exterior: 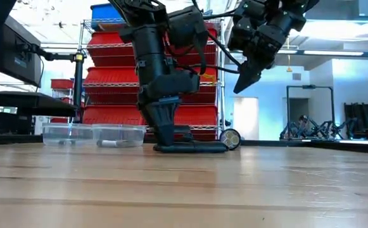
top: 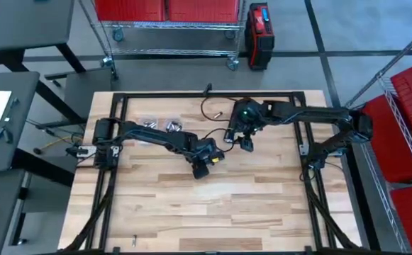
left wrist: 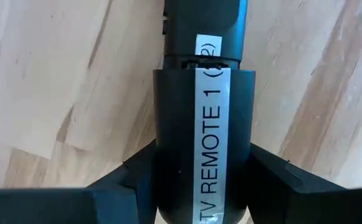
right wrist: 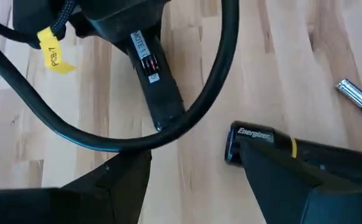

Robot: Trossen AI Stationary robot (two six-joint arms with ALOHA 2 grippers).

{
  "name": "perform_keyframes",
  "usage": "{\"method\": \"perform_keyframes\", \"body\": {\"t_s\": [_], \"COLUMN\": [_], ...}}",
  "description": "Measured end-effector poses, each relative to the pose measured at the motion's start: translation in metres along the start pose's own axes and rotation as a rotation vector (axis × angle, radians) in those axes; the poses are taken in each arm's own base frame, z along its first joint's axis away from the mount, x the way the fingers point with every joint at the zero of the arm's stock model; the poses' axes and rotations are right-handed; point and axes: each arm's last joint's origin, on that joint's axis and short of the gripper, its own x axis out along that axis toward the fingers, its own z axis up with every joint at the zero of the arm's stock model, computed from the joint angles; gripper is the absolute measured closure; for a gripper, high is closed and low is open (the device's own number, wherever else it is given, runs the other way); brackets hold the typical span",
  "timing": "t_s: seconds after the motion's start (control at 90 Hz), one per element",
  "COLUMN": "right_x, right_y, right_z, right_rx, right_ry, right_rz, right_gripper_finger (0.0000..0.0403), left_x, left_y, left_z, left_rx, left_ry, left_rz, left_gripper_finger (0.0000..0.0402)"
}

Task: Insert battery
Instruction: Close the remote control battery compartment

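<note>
A black remote [left wrist: 202,93] with a white "TV REMOTE 1" label lies flat on the wooden table, near its middle. My left gripper [left wrist: 204,171] is shut on one end of it, also seen in the low view [exterior: 164,136]. The remote's open battery slot [right wrist: 151,64] faces up. My right gripper [right wrist: 193,158] hangs above the table to the right of the remote [exterior: 193,147], carrying nothing. A battery [right wrist: 358,98] lies loose on the table beyond it. My left gripper pinches the remote's two long sides [left wrist: 161,163] between its two fingers, at the labelled end. The fingers come from above, pointing down, and lie across the remote. The remote rests flat on the table. My right gripper is open and empty, with an Energizer flashlight showing behind one finger [right wrist: 305,180]. That finger hides part of the flashlight. The flashlight lies on the table.
Two clear plastic containers [exterior: 69,133] [exterior: 123,134] stand at the far left of the table. A black cable [right wrist: 224,74] loops over the remote in the right wrist view. A wire shelf with red bins [top: 166,10] stands beyond the table's far edge.
</note>
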Motion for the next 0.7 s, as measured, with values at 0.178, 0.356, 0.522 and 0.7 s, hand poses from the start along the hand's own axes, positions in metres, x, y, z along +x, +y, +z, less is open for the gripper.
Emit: {"method": "perform_keyframes", "body": {"t_s": [0.178, 0.356, 0.522, 0.7], "right_x": [0.0, 0.0, 0.0, 0.001], "right_y": [0.0, 0.0, 0.001, 0.002], "right_z": [0.0, 0.001, 0.002, 0.002], "right_rx": [-0.001, -0.003, -0.002, 0.001], "right_ry": [-0.004, -0.014, -0.015, -0.017], "right_rz": [0.002, 0.0, 0.006, 0.01], "right_gripper_finger": [0.0163, 0.0163, 0.0163, 0.0163], "left_x": [0.002, 0.012, 0.014, 0.015], "left_y": [0.003, 0.003, 0.003, 0.008], "left_z": [0.0, -0.003, -0.003, -0.002], "left_rx": [-0.011, -0.031, -0.057, -0.128], "left_ry": [0.025, 0.057, 0.065, 0.079], "left_rz": [-0.053, -0.047, -0.052, -0.058], "left_gripper_finger": [0.0241, 0.0241, 0.0226, 0.0205]}}
